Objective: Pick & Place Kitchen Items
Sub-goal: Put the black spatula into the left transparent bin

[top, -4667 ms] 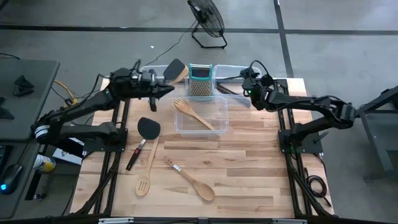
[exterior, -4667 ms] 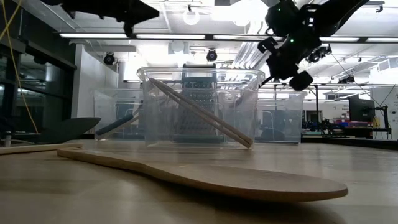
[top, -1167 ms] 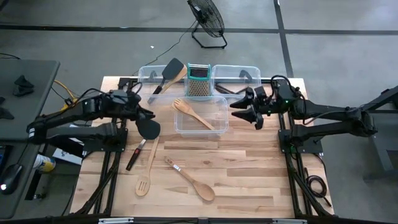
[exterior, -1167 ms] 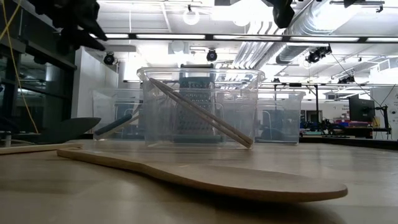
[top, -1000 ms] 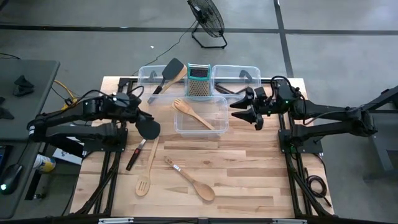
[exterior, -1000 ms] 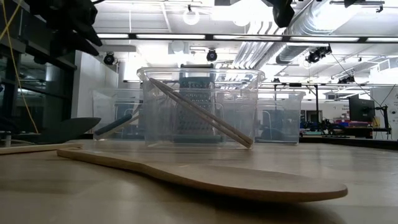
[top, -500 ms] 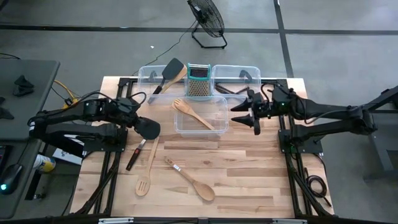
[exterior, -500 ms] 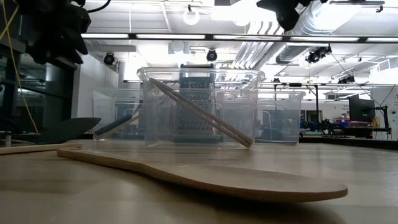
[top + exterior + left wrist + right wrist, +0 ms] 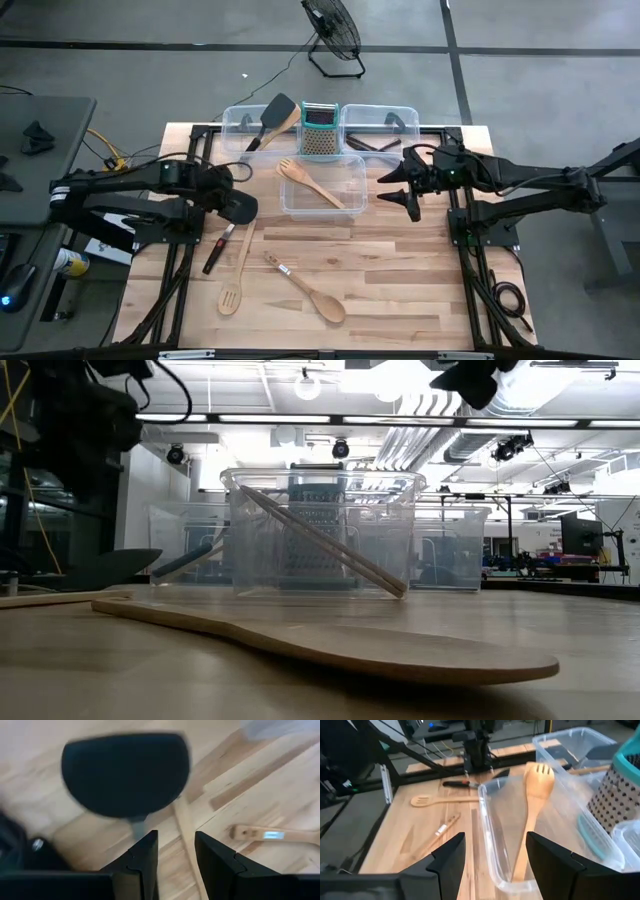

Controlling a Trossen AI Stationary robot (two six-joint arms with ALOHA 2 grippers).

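Note:
A black turner (image 9: 240, 207) lies on the table left of centre, its head (image 9: 125, 772) toward the far edge. My left gripper (image 9: 226, 192) hangs open just above that head, its fingers (image 9: 175, 855) touching nothing. A slotted wooden spoon (image 9: 238, 270) and a wooden spoon (image 9: 310, 290) lie nearer the front edge. A wooden fork (image 9: 535, 810) leans inside the near clear bin (image 9: 322, 185). My right gripper (image 9: 398, 195) stands open in the air to the right of that bin.
Two clear bins stand at the back; the left one (image 9: 250, 122) holds a black spatula and a wooden spatula. A teal-topped grater (image 9: 321, 130) stands between them. In the low view the wooden spoon (image 9: 330, 645) fills the foreground. Bare wood lies at the front right.
My left gripper has gone toward the table's near edge and down, and now hangs over the black turner's head. My right gripper has drifted a little toward the near edge beside the near bin. No utensil has moved.

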